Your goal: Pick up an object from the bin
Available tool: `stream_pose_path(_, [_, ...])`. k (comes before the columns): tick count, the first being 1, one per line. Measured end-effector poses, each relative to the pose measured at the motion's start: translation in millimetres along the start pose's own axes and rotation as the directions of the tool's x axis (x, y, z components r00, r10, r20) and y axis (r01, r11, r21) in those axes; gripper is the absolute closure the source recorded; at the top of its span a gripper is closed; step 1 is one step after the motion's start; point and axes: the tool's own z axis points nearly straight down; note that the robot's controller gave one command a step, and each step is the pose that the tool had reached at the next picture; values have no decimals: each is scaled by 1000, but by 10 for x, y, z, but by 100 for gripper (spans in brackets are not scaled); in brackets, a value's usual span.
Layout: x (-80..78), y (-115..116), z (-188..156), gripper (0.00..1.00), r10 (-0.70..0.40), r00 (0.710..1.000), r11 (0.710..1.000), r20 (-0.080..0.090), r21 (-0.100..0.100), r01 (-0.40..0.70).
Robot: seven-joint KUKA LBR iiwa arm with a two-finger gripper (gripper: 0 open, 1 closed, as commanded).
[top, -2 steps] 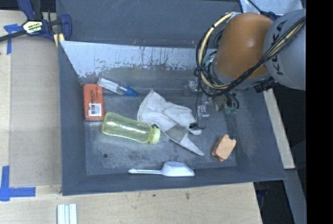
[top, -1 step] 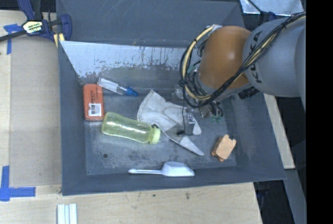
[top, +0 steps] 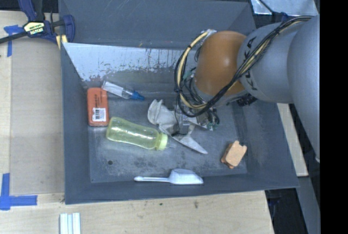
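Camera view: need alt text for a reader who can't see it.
The arm's gripper is down near the middle of a grey metal bin, beside the neck end of a yellow-green bottle and a crumpled white piece. Around them lie an orange block, a clear syringe, a white scoop and a tan chunk.

Arm (top: 283,61) from right, pincer (top: 184,128) downward

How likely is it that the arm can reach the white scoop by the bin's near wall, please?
Probably yes: the white scoop lies alone on the bin floor, nothing on top, clear of the yellow-green bottle and the gripper.
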Motion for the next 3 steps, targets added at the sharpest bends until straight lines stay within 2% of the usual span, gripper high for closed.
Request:
stream_pose_path(1, [0,0,0,100,0,1000,1000,0,0,0])
stream_pose_path(2, [-228,269,-1000,100,-43,999,999,-1,0,43])
stream_pose_path(3, [-228,269,-1000,100,-43,999,999,-1,0,43])
